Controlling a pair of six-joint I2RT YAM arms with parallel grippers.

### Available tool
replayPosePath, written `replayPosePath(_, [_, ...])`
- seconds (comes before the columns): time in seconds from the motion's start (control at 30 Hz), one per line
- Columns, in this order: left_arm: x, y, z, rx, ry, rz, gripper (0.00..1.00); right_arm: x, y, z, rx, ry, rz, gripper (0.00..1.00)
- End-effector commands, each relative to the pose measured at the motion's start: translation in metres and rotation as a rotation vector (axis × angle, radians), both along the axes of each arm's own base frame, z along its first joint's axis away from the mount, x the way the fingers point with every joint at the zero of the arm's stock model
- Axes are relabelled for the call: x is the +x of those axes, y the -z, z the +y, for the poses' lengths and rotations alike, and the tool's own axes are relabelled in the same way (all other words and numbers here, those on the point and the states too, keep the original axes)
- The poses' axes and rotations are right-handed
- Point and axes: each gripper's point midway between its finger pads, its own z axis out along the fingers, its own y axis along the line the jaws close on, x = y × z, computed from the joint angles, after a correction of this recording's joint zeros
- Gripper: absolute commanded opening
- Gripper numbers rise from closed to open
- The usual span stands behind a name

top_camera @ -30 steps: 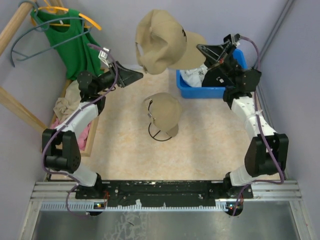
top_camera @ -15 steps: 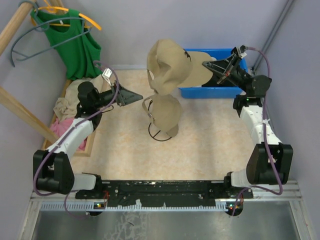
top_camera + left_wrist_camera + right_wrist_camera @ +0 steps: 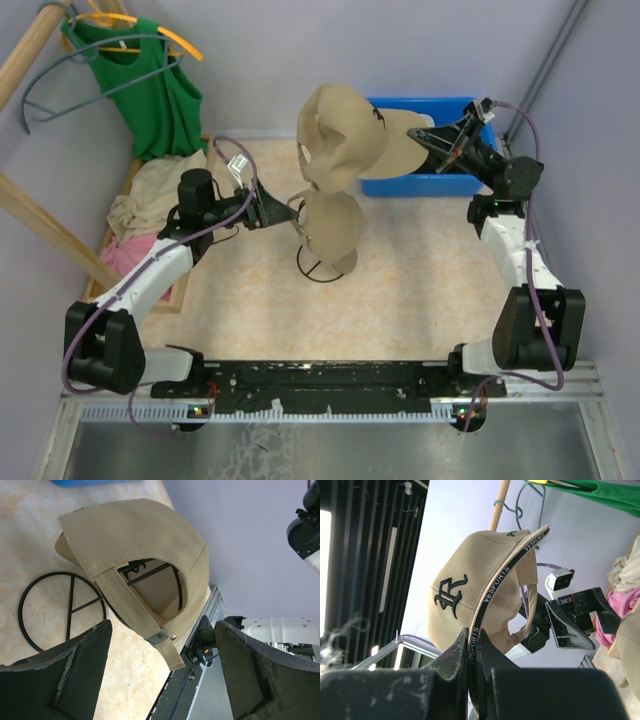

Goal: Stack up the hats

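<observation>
At the table's far side, the right gripper (image 3: 425, 133) (image 3: 472, 645) is clamped on the brim of a tan cap (image 3: 345, 140) (image 3: 465, 595), which is held aloft at twelve o'clock of a second tan cap (image 3: 330, 222) (image 3: 135, 530) seated on a dark wire stand (image 3: 318, 270) (image 3: 50, 605). At nine o'clock of that cap, the left gripper (image 3: 290, 205) (image 3: 162, 625) is spread wide, gripping nothing. A blue bin (image 3: 420, 185) is seen at two o'clock.

Two tan caps over a mottled cream-and-peach table (image 3: 420, 270).
The raised tan cap (image 3: 340, 135) bears a black embroidered logo (image 3: 451, 596) and a black brim edge (image 3: 500, 580) with pale lettering. The lower tan cap (image 3: 332, 222) is plain tan at its back. Also pictured: a blue bin (image 3: 425, 186) and a green top (image 3: 150, 95) on a yellow-orange hanger (image 3: 175, 38).
</observation>
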Motion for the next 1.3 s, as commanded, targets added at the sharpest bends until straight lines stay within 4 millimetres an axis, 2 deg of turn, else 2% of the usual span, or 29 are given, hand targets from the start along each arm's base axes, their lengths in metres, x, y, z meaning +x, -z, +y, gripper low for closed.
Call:
replayPosePath(0.0, [0.010,0.005,-0.001,0.049,-0.034,-0.029,0.89,-0.021,-0.019,-0.002,0.013,0.015,-0.096,0.00])
replayPosePath(0.17, [0.018,0.012,-0.005,0.062,-0.052,-0.025,0.86,-0.022,-0.014,-0.002,0.011,0.019,-0.091,0.00])
replayPosePath(0.23, [0.021,0.016,-0.007,0.065,-0.054,-0.016,0.82,-0.022,-0.012,-0.002,0.010,0.022,-0.087,0.00])
replayPosePath(0.3, [0.023,0.022,-0.010,0.067,-0.045,-0.001,0.73,-0.021,-0.008,-0.002,0.008,0.022,-0.082,0.00])
replayPosePath(0.43, [0.025,0.034,-0.014,0.075,-0.033,0.041,0.44,-0.020,-0.001,-0.002,0.008,0.022,-0.069,0.00])
replayPosePath(0.57, [0.025,0.046,-0.011,0.097,-0.045,0.048,0.30,-0.018,0.013,-0.001,-0.016,0.024,-0.054,0.00])
replayPosePath(0.8, [0.024,0.075,-0.004,0.140,-0.051,0.090,0.26,-0.018,0.039,0.009,-0.017,0.012,-0.020,0.00])
replayPosePath(1.07, [0.015,0.119,0.011,0.187,-0.072,0.184,0.21,-0.016,0.048,0.030,0.021,-0.024,-0.037,0.00])
replayPosePath(1.27, [0.011,0.138,0.022,0.200,-0.101,0.225,0.16,-0.014,0.059,0.032,-0.011,-0.024,-0.027,0.00])
